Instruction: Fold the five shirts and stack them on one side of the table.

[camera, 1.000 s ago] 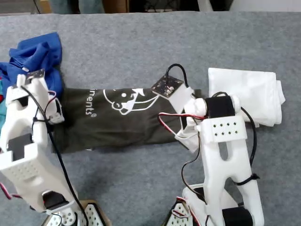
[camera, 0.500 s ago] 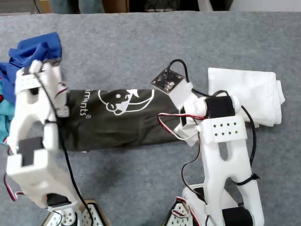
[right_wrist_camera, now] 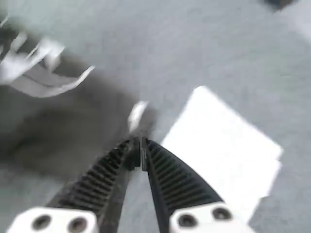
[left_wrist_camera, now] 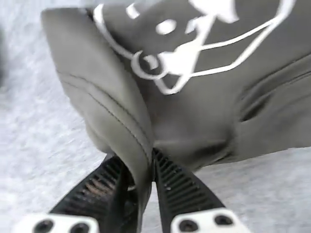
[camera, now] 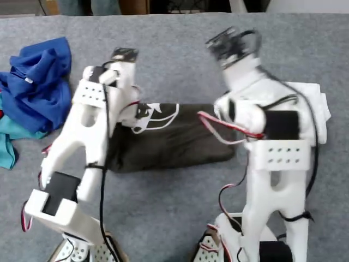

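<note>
**Left end in hand, fold heading right**

My left gripper [left_wrist_camera: 151, 156] is clamped down hard on a doubled-over edge of the dark shirt [left_wrist_camera: 204, 111]. The cloth is pinched between the ribbed pads, and the hem curls up and away from them. From the high view, my left gripper [camera: 130, 109] sits over the shirt's left end, so that end is lifted and turned over on itself.

Here's what matters. The dark shirt [camera: 180, 142] lies lengthwise across the desk [camera: 163, 49], left to right between my two arms. The end I hold has to travel along that long axis toward the free end on the right. My left arm is on it, so I judge the fold is the left arm's to carry.

My right gripper [right_wrist_camera: 140, 144] has its jaws together, with nothing between them that I can make out. It hangs above the desk at the dark shirt's right end, just beside the white folded shirt [right_wrist_camera: 223, 145].

That white folded shirt [camera: 323, 109] rests on the right side, near the dark shirt's free end. The blue shirt [camera: 38, 82] lies crumpled at the far left, not yet folded.
</note>
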Robot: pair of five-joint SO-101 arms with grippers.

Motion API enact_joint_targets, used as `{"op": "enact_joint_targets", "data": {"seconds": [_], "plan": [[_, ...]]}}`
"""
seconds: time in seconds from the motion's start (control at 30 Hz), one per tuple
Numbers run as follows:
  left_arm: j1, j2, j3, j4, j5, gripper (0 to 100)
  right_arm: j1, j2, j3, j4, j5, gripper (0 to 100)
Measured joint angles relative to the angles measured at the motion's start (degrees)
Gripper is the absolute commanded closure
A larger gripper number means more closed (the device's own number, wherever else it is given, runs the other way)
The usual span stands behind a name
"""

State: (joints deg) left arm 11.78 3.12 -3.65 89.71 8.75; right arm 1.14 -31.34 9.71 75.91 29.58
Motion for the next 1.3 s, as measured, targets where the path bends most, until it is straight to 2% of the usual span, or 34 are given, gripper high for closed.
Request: {"op": "enact_joint_targets", "data": {"seconds": [0.23,0.37,0.53,0.9,1.13,1.23,1.3], "plan": [[9.67,0.0,-5.54,-0.44,5.1,97,11.25,0.0,-0.35,-17.76,-4.48,98.4],[14.95,-0.09,-5.36,-6.68,6.59,97,14.15,0.0,3.16,-30.51,-13.63,98.4],[18.29,0.0,-1.76,-17.67,9.14,97,19.78,0.18,5.1,-39.21,-21.54,98.4],[25.23,0.0,1.14,-27.96,10.73,97,29.45,0.18,5.19,-43.96,-23.38,98.3],[27.43,6.33,-0.53,-30.68,10.73,97,30.15,0.18,5.19,-43.96,-23.03,98.3],[27.52,9.49,-3.34,-30.68,10.73,97,30.15,0.18,5.19,-43.96,-19.43,98.3],[27.69,10.81,-4.84,-30.68,10.73,92,30.15,0.18,5.19,-43.96,-18.81,98.3]]}}
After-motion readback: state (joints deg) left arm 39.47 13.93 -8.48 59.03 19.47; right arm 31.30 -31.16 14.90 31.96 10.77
